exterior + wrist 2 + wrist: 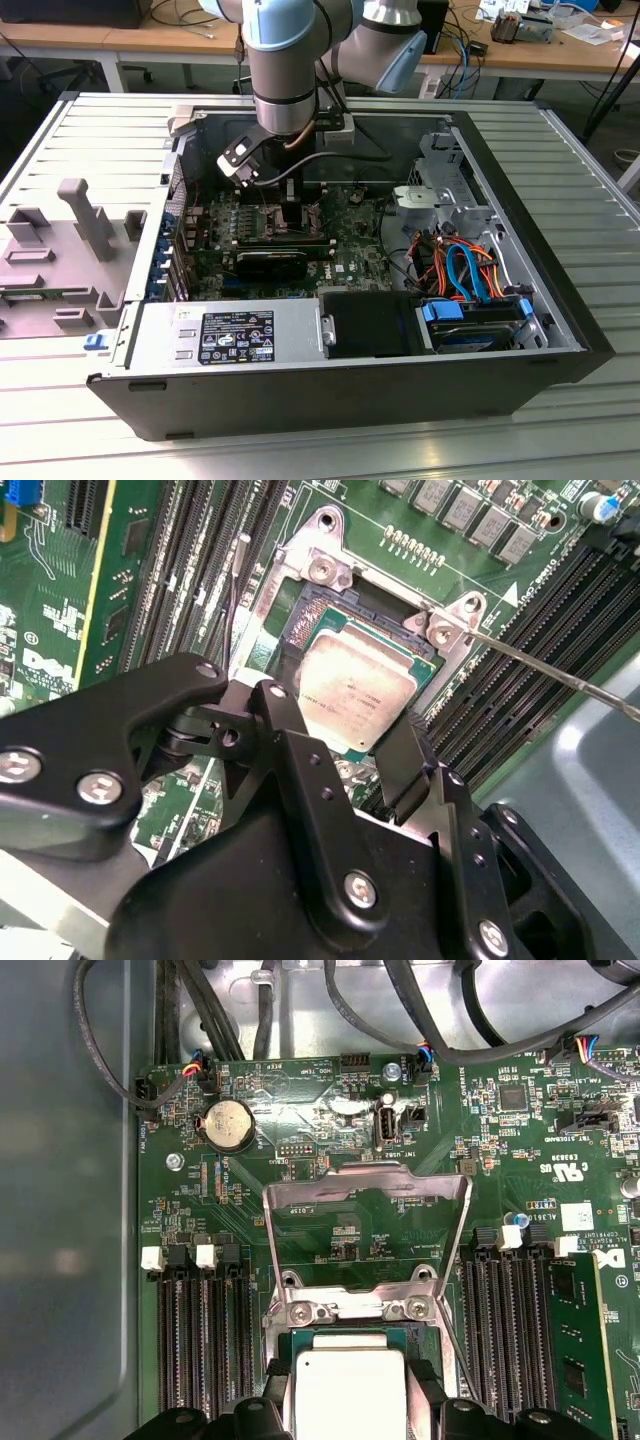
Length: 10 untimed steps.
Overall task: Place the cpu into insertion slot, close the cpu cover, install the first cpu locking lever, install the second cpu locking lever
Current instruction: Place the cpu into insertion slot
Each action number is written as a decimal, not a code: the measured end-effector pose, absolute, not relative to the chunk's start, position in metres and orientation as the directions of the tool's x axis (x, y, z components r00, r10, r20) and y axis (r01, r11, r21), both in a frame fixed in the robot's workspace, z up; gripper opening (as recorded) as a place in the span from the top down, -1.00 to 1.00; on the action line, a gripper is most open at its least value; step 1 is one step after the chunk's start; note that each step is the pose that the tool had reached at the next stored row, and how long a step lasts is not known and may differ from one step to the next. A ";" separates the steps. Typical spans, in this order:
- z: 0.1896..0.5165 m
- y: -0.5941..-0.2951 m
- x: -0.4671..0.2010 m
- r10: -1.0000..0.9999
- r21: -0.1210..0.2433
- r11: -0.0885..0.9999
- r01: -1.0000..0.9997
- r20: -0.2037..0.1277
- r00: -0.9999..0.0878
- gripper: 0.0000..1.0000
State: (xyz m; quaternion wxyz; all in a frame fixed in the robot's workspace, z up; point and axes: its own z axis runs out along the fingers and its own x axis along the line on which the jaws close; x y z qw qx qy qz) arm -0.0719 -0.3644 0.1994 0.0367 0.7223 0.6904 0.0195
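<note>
We judge the first step to be in hand. The cpu [355,695], a small flat square with a dull, brushed silver-grey top on a thin green edge, lies in the insertion slot [300,630] or a hair above it; we cannot tell whether it is fully seated. The pincer [338,718] is closed on the cpu, with its matte black fingers [425,1395] against two opposite sides.

As we read it, this step calls for the chip to lie flat and square within the socket's silver rim, with no corner riding up, before the grip is eased.

The cpu cover [365,1178] is a thin, shiny metal frame with a large window. It stands raised on its hinge at the far side of the socket, so the closing steps are not yet done. A slim wire locking lever [560,675] juts out from one corner of the socket, not latched down.

Long, narrow black memory slots [200,1340] flank the socket on the glossy green circuit board [300,1140], which also carries a round silver coin cell [228,1123]. In the exterior view the board sits inside an open dark computer case [330,400], which rests on a ribbed grey metal tabletop [100,140].
</note>
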 end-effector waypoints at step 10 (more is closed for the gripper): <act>0.202 -0.365 -0.072 0.997 0.081 -0.025 0.996 -0.067 0.031 -0.08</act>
